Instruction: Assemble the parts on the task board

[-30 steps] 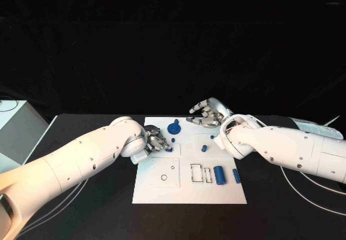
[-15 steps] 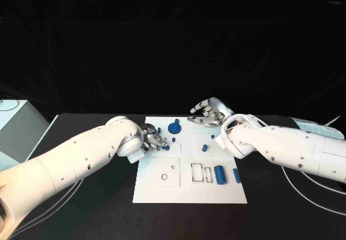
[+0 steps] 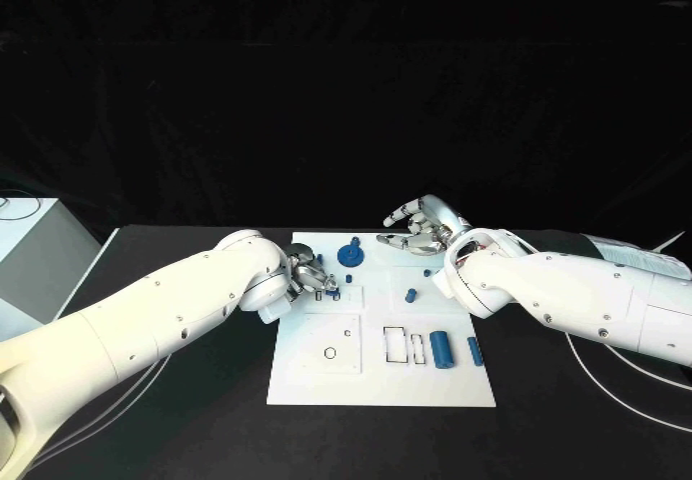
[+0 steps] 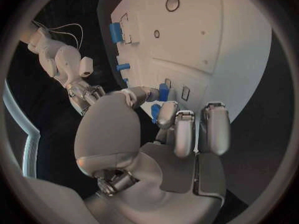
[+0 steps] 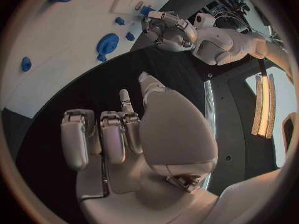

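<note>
Left robot hand (image 3: 309,278) has shifted slightly, pinching upright blue part (image 4: 163,91).

Black tabletop (image 3: 173,420) under a dark backdrop. A pale box (image 3: 32,255) stands at its left edge, with a thin cable (image 3: 15,205) looping on top. White cables (image 3: 620,395) trail across the tabletop's right side.

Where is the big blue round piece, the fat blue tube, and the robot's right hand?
big blue round piece (image 3: 349,257), head view, its round top.
fat blue tube (image 3: 440,349), head view, its middle.
right hand (image 3: 415,228), head view, middle of hand.
</note>
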Controlling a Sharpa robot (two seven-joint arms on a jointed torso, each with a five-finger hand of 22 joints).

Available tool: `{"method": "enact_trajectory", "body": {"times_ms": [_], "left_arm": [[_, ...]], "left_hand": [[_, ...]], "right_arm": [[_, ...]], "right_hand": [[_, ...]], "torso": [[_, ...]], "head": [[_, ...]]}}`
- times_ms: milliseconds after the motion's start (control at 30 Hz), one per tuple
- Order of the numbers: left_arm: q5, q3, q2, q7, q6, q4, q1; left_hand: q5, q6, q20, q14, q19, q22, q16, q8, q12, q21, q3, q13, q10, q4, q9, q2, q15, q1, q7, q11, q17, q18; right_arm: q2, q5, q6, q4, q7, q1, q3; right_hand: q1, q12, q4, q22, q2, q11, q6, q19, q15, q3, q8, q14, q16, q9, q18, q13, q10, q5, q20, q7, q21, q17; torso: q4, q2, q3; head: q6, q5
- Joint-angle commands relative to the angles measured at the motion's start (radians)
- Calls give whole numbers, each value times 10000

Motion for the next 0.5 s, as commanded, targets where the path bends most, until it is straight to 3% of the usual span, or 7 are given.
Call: {"method": "enact_trajectory", "body": {"times_ms": [33, 500], "left_arm": [[-509, 2, 102, -41, -74, 5, 14], [-696, -6, 304, -335, 121, -139, 15]], "left_hand": [[61, 585, -30, 1057, 49, 26, 43, -29, 56, 65, 1328, 9, 88, -1390, 2285, 31, -68, -65, -509, 2, 2634, -136], [104, 606, -35, 1057, 54, 30, 43, -33, 38, 67, 1332, -15, 83, -1403, 2296, 27, -76, -77, -515, -2, 2634, -137]], "right_arm": [[16, -107, 157, -3, 18, -6, 3], [25, -119, 178, -8, -4, -7, 3]], "right_hand": [[-109, -4, 29, 1868, -5, -45, -66, 668, -14, 53, 37, 1044, 43, 12, -59, 2494, 879, 57, -5, 2, -43, 2634], [-109, -4, 29, 1868, -5, -45, -66, 668, -14, 53, 37, 1044, 43, 12, -59, 2494, 879, 57, -5, 2, -43, 2634]], "torso": [[-6, 11, -14], [-11, 12, -12]], "head": [[-19, 9], [-55, 27]]}}
